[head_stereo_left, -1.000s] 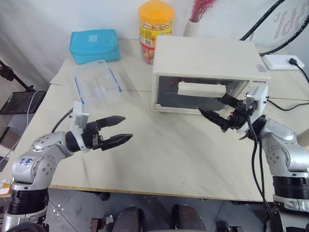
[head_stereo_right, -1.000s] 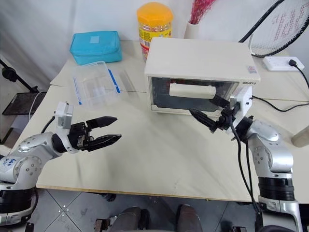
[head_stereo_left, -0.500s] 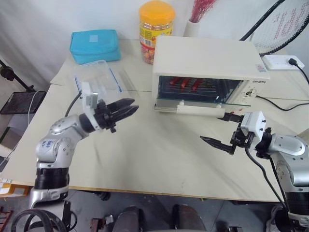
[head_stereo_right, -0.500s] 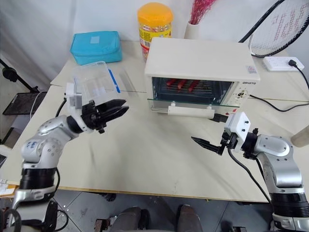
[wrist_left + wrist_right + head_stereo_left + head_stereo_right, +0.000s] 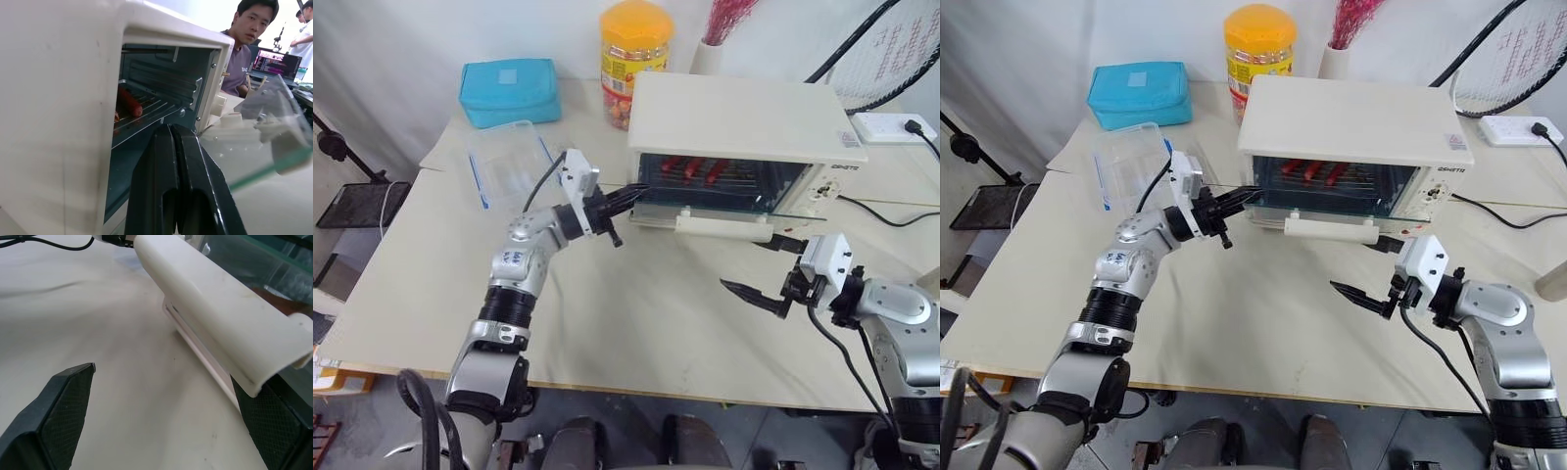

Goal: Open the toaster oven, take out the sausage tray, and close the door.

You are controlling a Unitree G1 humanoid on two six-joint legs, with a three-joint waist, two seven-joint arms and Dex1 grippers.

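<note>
Beige table (image 5: 636, 323) under toaster oven (image 5: 744, 122)

Inside the toaster oven (image 5: 744, 122), the sausage tray (image 5: 1317, 176) is largely hidden behind the rack and roof edge; only red sausage tops show. The badminton racket (image 5: 891, 49) is cut off by the picture's edge. In the left wrist view, the lowered door (image 5: 254, 142) is blurred.
</note>
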